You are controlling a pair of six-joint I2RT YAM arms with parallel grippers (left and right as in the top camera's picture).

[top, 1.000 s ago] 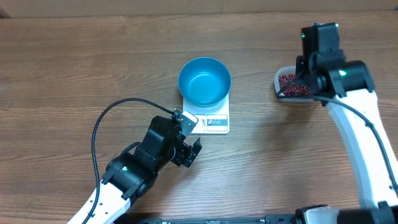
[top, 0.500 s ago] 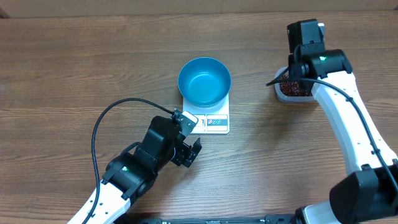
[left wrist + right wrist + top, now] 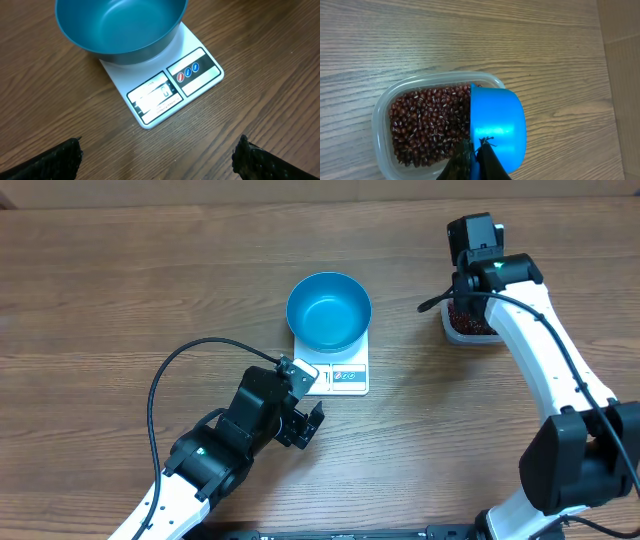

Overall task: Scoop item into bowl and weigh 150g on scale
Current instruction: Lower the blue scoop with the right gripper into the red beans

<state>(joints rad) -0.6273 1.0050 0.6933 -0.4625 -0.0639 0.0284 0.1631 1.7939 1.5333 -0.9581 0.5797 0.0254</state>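
**Scoop held over the bean tub, bowl waiting empty on the scale**

A wooden table [image 3: 120,300] carries everything. The teal bowl [image 3: 329,311] is empty. It stands just ahead of the left hand [image 3: 157,159] and well apart from the right hand [image 3: 475,162], off to its left. It rests on the white scale [image 3: 172,92] and overhangs the back of the platform. The display cannot be read.

The left hand is spread wide, holds nothing, and hovers just short of the scale's front edge. The right hand is pressed together, pinching the bright blue scoop [image 3: 497,125] from above. The clear tub [image 3: 382,115] lies directly under this hand, with the scoop over its back side. Dark red-brown beans [image 3: 425,125] fill the tub; none are in the bowl yet.

Likely risks:
- The tub looks light, so a steep or hard dig could push it along the table or tip it.
- A heaped scoop could shed beans during the long carry to the bowl, and loose beans roll.
- A knock from the scoop could shift the overhanging bowl.
- The left hand could upset the reading if it touches the scale.
- Full scoops near the end could overshoot the target weight.
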